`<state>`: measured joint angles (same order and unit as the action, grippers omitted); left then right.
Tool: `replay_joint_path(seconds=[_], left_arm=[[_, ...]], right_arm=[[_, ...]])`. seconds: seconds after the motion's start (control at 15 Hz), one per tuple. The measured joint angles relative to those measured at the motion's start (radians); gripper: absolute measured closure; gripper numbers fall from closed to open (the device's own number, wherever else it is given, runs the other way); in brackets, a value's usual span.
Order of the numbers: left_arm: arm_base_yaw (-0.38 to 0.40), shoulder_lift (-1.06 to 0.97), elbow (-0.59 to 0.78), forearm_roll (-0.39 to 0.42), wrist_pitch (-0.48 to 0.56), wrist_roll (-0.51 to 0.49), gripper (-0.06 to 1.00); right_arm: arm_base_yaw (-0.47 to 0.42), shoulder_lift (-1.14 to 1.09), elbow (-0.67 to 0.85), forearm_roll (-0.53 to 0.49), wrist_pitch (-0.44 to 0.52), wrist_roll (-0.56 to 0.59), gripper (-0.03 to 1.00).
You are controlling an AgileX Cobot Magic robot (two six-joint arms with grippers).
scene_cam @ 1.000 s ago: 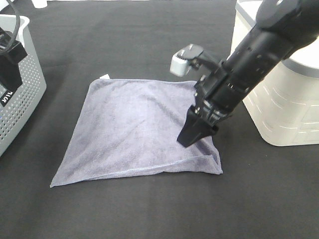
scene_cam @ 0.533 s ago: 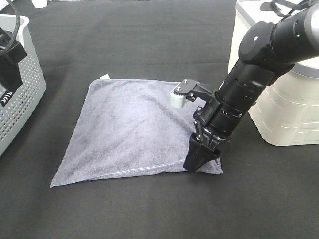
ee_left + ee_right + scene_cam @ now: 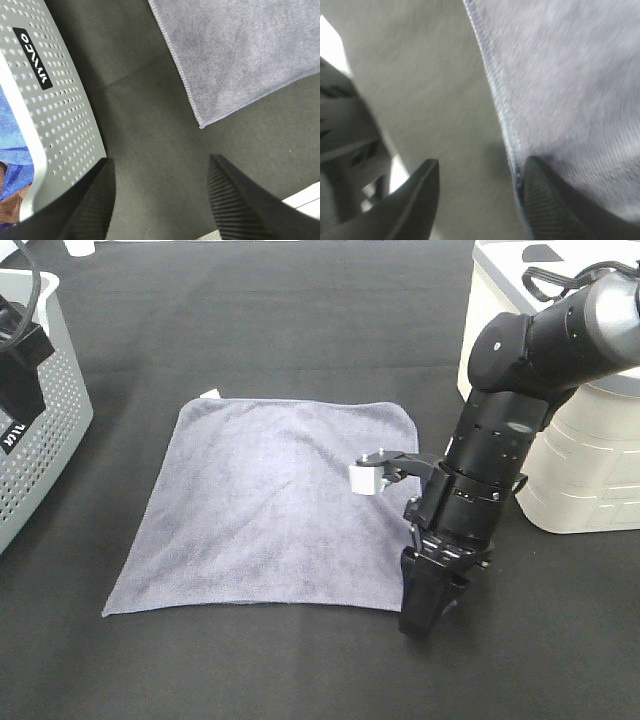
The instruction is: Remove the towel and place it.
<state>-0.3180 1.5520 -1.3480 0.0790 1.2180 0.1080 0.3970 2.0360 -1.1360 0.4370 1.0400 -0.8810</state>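
The towel (image 3: pixel 270 505) is a grey-lavender cloth lying flat on the black table, with a small white tag at its far left corner. My right gripper (image 3: pixel 420 615) points down at the towel's near right corner. In the right wrist view the right gripper (image 3: pixel 480 200) is open, and the towel's stitched edge (image 3: pixel 495 95) runs between the fingers. One finger is over the towel (image 3: pixel 560 75) and the other over bare table. My left gripper (image 3: pixel 160 200) is open and empty above the table, between the basket and the towel's near left corner (image 3: pixel 240 50).
A grey perforated basket (image 3: pixel 50 410) stands at the left edge; in the left wrist view its wall (image 3: pixel 50 100) shows, with blue cloth inside. A white lidded container (image 3: pixel 580 470) stands at the right, close behind the right arm.
The right gripper has moved from on top of the towel toward the near right corner. The fold at the towel's right side has spread flat. The left arm has not moved.
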Motion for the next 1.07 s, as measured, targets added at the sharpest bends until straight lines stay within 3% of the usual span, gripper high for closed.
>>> replay_joint_path(seconds=[0.27, 0.4, 0.73, 0.93, 1.07], left_arm=[[0.000, 0.000, 0.000, 0.000, 0.000, 0.018, 0.42], [0.000, 0.000, 0.000, 0.000, 0.000, 0.018, 0.42], [0.000, 0.000, 0.000, -0.019, 0.000, 0.020, 0.42], [0.000, 0.000, 0.000, -0.019, 0.000, 0.020, 0.42], [0.000, 0.000, 0.000, -0.019, 0.000, 0.020, 0.42]], right_arm=[[0.000, 0.000, 0.000, -0.094, 0.104, 0.147, 0.49], [0.000, -0.002, 0.000, -0.092, 0.117, 0.180, 0.49], [0.000, -0.002, 0.000, -0.013, -0.040, 0.236, 0.49], [0.000, -0.002, -0.031, -0.010, -0.040, 0.252, 0.49], [0.000, -0.002, -0.106, -0.011, 0.009, 0.253, 0.49]])
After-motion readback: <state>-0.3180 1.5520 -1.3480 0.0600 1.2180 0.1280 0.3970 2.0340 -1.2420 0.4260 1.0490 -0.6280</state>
